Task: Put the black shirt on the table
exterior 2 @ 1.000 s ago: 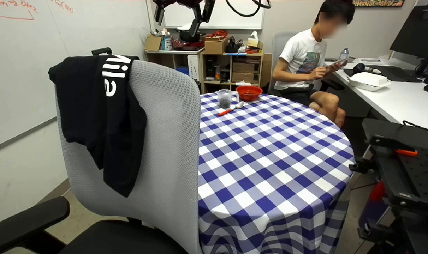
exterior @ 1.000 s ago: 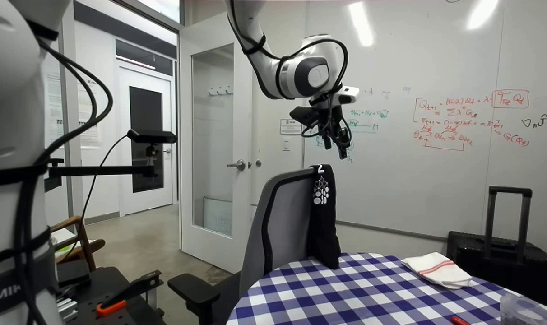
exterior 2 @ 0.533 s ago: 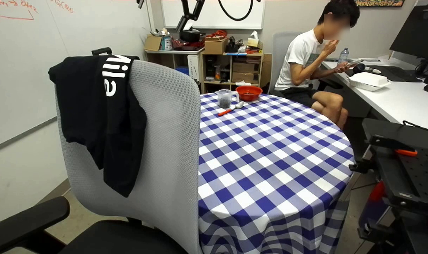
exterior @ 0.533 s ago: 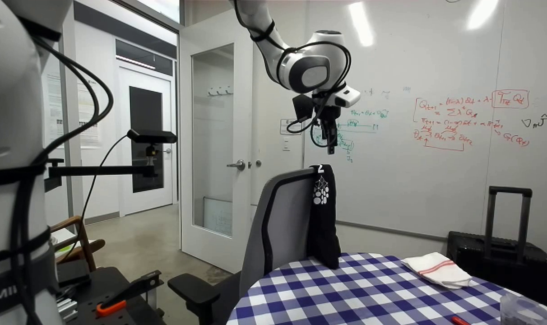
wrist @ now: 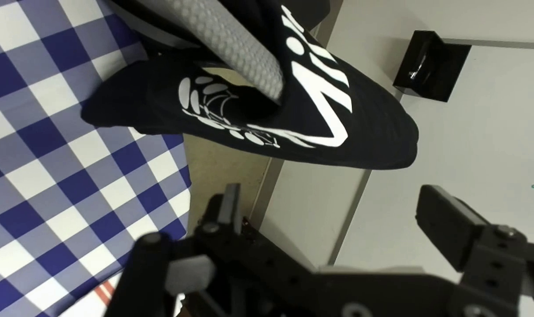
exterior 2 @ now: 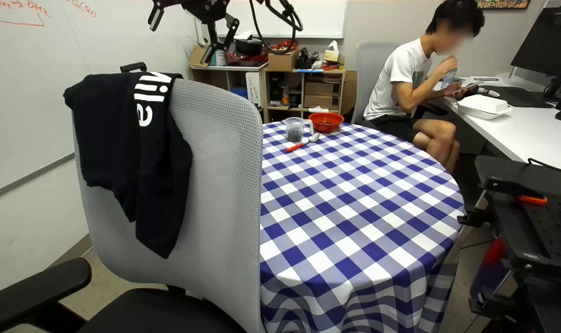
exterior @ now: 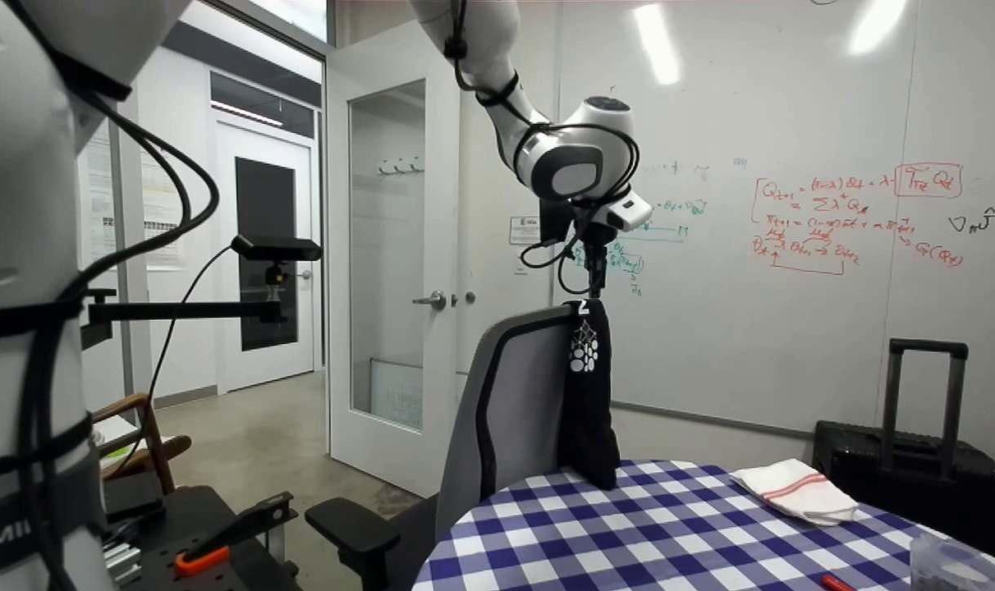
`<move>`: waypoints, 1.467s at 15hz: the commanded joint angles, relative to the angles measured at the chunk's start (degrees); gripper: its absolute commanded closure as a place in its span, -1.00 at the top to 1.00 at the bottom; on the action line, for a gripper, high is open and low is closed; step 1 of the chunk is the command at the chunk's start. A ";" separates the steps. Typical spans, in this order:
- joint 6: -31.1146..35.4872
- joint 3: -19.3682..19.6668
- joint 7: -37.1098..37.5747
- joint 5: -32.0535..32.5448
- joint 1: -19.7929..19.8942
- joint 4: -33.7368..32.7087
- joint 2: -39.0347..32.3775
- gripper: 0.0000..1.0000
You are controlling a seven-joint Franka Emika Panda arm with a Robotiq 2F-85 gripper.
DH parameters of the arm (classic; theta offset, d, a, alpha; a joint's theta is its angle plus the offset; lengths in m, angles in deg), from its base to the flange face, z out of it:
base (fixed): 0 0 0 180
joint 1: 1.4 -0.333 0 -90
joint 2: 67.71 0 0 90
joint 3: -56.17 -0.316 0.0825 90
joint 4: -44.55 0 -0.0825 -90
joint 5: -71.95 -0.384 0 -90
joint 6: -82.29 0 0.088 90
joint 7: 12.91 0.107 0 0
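Note:
The black shirt hangs over the top edge of the grey office chair's back, in both exterior views (exterior: 589,402) (exterior 2: 107,134). Its white print also shows in the wrist view, where the shirt (wrist: 377,127) lies ahead of the fingertips. The table with the blue-and-white checkered cloth stands beside the chair in both exterior views (exterior: 563,546) (exterior 2: 350,199) and fills the left of the wrist view (wrist: 64,149). My gripper (wrist: 328,193) is open with nothing between its fingers. It points down just above the chair top in an exterior view (exterior: 596,287).
The office chair (exterior 2: 220,185) stands against the table. On the table are a striped white towel (exterior: 797,492), a clear cup (exterior 2: 293,129), a red-handled spoon (exterior 2: 299,146) and a red bowl (exterior 2: 326,123). A person (exterior 2: 401,92) sits behind it. A black suitcase (exterior: 850,468) stands nearby.
My gripper has turned and moved sideways, closer to the shirt's top. The seated person has shifted and raised a hand to the face. The shirt has not moved.

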 commanded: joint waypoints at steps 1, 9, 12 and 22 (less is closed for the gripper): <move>-2.92 0.01 1.13 -0.20 -0.29 -7.32 -5.67 1.00; -13.31 1.80 6.09 0.91 -0.32 -13.35 -9.28 1.00; -17.17 2.38 9.60 0.36 -0.13 -15.70 -10.31 1.00; -24.62 1.19 17.91 -1.56 1.14 -22.74 -14.50 1.00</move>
